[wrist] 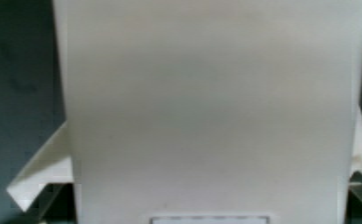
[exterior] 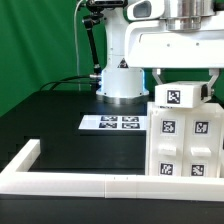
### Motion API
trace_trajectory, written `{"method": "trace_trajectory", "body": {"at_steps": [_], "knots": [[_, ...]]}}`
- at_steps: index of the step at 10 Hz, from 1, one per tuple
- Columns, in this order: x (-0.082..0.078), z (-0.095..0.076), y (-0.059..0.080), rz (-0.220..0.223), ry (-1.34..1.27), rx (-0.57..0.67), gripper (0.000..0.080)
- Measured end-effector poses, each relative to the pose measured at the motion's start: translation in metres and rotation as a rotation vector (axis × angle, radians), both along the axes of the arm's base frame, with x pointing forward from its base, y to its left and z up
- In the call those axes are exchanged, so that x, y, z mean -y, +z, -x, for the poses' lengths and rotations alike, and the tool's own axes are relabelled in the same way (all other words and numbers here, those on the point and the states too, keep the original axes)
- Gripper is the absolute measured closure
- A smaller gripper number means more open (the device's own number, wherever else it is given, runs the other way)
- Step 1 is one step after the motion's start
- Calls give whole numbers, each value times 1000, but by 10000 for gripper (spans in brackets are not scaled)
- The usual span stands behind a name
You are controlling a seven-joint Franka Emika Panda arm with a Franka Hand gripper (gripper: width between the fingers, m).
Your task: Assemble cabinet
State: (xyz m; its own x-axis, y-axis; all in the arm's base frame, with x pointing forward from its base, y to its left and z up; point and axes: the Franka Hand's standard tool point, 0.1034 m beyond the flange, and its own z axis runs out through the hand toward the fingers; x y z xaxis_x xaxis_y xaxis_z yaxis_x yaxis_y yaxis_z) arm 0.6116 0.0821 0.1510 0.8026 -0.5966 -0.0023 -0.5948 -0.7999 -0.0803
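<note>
The black table (exterior: 50,120) is bounded at the near edge by a long low white rail (exterior: 70,182), which turns a corner at the exterior view's left and runs a short way back along that side. The marker board (exterior: 112,122) lies flat on the table near its middle, between the rail and the white arm base (exterior: 120,82), and is apart from both. A green backdrop (exterior: 40,40) closes the scene behind. The cabinet (exterior: 185,145) stands upright on the table at the exterior view's right, just behind the rail and just beside the marker board; its near face carries several square tags. A smaller white block (exterior: 180,96), with one tag on its front, sits on top of the cabinet. The gripper (exterior: 185,78) hangs directly above this block, and pale fingers come down at either side of the block. The jaws are closed on the block and hold it. In the wrist view a broad plain white face of the block (wrist: 204,100) fills the middle of the frame, and parts of the fingers show at its lower left and right; dark table (wrist: 18,80) shows on both sides of it. The cabinet's interior is not visible, so any contents cannot be reported.
</note>
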Motion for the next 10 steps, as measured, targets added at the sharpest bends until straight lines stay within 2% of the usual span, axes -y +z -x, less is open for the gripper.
{"method": "trace_trajectory", "body": {"at_steps": [3,10], "knots": [[-2,0,-1,-39,-296,-17,243],[-10,1,-1,-80,-852,-71,243]]}}
